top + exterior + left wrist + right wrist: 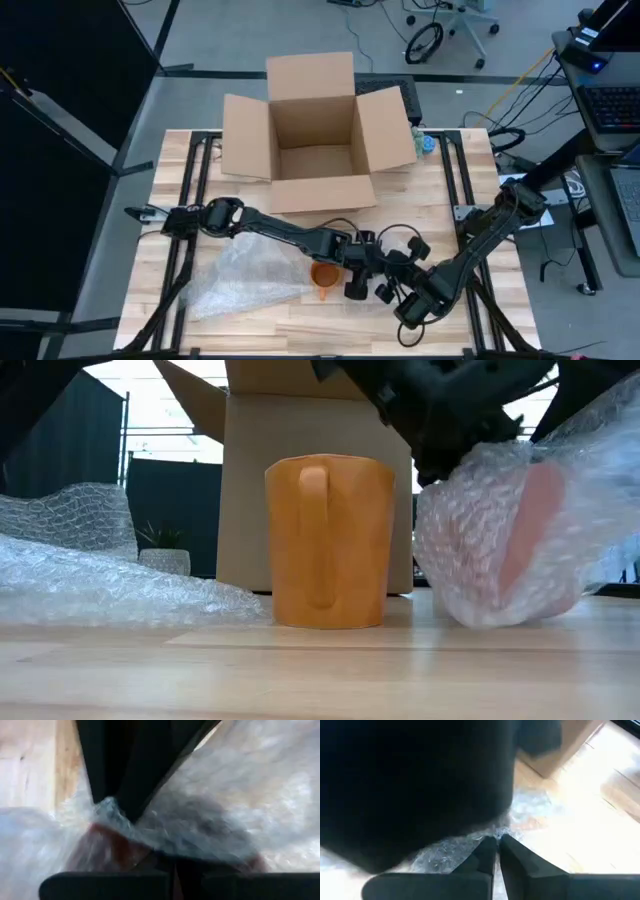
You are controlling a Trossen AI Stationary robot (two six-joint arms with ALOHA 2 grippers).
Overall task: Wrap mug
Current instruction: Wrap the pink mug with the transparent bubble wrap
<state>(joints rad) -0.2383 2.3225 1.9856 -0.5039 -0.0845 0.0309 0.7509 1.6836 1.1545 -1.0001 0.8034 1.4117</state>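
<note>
My left gripper [357,268] sits pinched on a fold of bubble wrap [245,278], its arm stretched low across the table from the left edge. My right gripper [388,283] has its fingers [487,852] nearly together on the wrap's edge, its arm angled in from the right. The orange mug [328,540] stands upright near the table's [300,335] front middle, unwrapped, handle toward the low camera. The open cardboard box [315,135] stands behind.

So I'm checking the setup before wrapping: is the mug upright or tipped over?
Upright. In the low view the mug stands on its base on the table, handle facing the camera, sides vertical.
</note>
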